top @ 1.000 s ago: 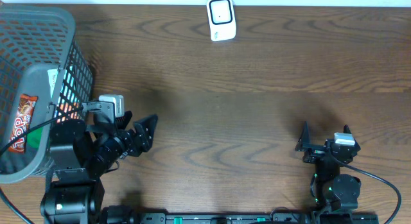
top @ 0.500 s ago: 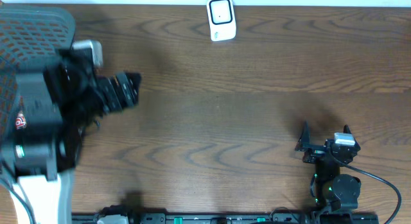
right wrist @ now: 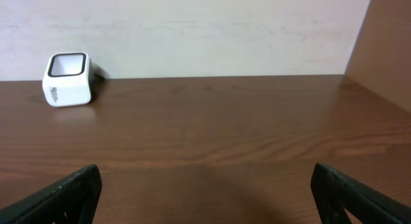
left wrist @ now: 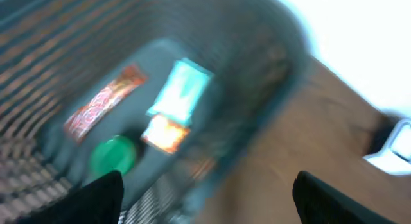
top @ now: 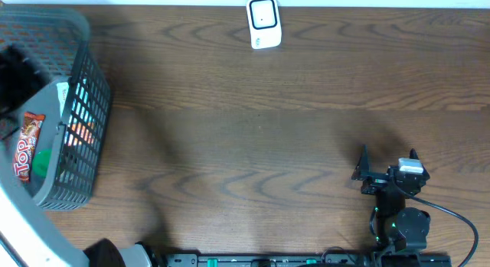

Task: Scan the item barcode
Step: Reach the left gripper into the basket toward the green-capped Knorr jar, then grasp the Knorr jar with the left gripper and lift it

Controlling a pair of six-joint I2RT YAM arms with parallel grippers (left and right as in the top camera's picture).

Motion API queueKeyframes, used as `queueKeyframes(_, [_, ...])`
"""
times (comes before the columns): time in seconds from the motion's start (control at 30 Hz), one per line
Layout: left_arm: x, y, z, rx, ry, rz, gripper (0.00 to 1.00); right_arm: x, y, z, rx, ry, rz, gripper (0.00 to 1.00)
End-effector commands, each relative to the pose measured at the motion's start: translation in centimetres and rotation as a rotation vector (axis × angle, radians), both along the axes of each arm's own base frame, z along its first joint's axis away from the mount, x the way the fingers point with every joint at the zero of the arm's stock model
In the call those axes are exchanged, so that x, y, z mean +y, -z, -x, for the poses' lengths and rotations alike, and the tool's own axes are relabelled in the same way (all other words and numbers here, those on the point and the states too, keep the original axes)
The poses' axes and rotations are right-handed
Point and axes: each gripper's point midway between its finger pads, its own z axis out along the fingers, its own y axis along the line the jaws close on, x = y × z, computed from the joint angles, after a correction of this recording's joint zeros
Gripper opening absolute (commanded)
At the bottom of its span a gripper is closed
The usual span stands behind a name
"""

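Left gripper (left wrist: 207, 203) spread wide, empty, over grey plastic mesh basket (top: 90, 83) holding red snack bar (left wrist: 103, 103). Right gripper (right wrist: 205, 199) spread, facing white boxy scanner (right wrist: 67, 79).

White letters spelling "Top" run along a red snack wrapper (top: 24, 148) lying in the grey basket (top: 86, 122) at the table's left end. Across the table, the white scanner (right wrist: 67, 83) carries a short line of dark print, too small to read. The blurred left wrist view offers nothing legible.
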Motion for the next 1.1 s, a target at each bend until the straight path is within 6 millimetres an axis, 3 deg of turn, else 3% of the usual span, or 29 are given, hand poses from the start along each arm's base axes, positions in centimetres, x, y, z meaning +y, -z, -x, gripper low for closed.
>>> queueKeyframes(0.0, [3.6, 3.2, 1.8, 0.127, -0.133, 0.073, 0.85, 0.2, 0.1, 0.0, 0.004, -0.008, 0.011, 0.99])
queueKeyframes(0.27, [7.2, 7.7, 4.0, 0.335, -0.255, 0.08, 0.85, 0.2, 0.1, 0.0, 0.004, -0.008, 0.011, 0.99])
queueKeyframes(1.07, [8.2, 22.0, 4.1, 0.531, -0.228, 0.134, 0.99, 0.2, 0.1, 0.0, 0.004, -0.009, 0.011, 0.99])
